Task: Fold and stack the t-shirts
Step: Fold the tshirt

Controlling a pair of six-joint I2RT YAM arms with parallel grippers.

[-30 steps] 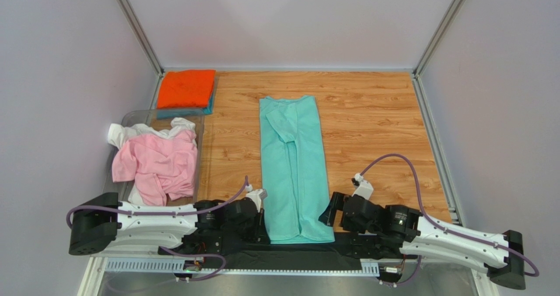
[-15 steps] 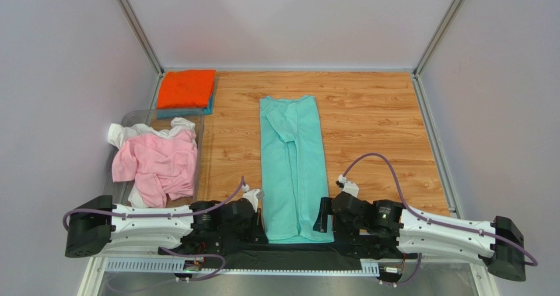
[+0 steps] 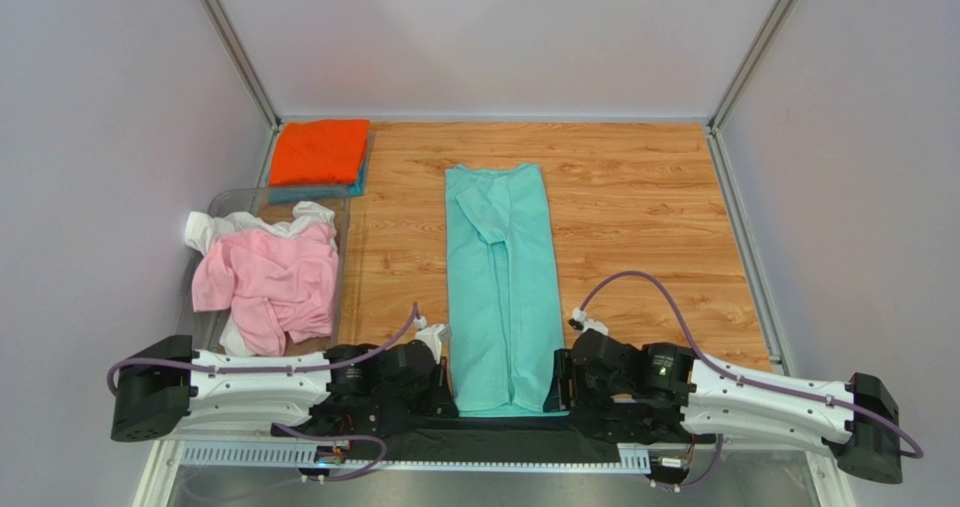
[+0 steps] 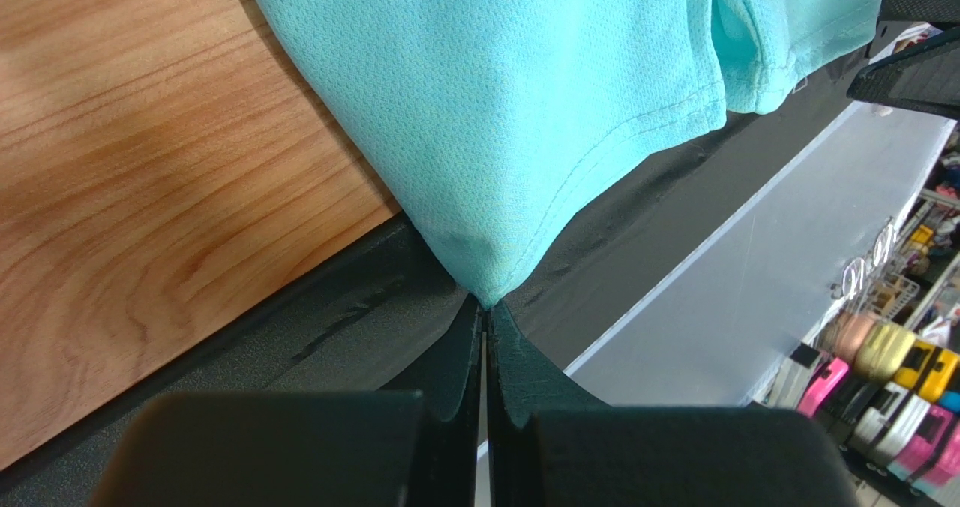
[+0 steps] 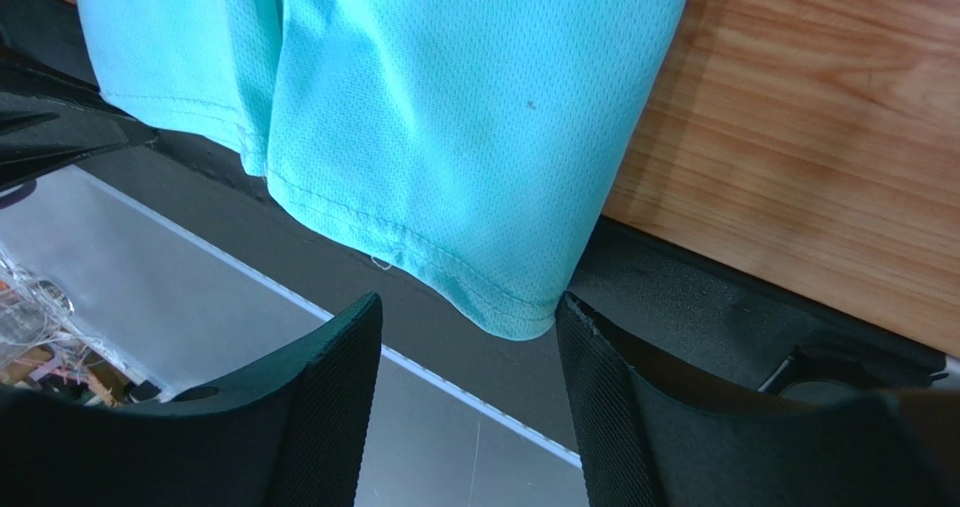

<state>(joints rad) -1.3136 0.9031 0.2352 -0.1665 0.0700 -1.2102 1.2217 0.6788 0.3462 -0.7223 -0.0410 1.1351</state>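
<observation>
The mint-green t-shirt [image 4: 530, 113] is fine matt mesh knit; the table [image 4: 135, 192] is smooth, grained wood.

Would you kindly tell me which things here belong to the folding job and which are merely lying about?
Job: long mint-green cotton t-shirt; crumpled pink t-shirt; white t-shirt; folded orange t-shirt; teal-blue t-shirt beneath it.
Lying about: clear plastic bin; black edge mat.

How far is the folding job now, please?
Done: the orange t-shirt lies folded on the teal-blue t-shirt. In hand: the mint-green t-shirt is a long folded strip; the left gripper pinches one near corner, the right gripper has its jaws open around the other. Left: the pink t-shirt and white t-shirt lie crumpled.
</observation>
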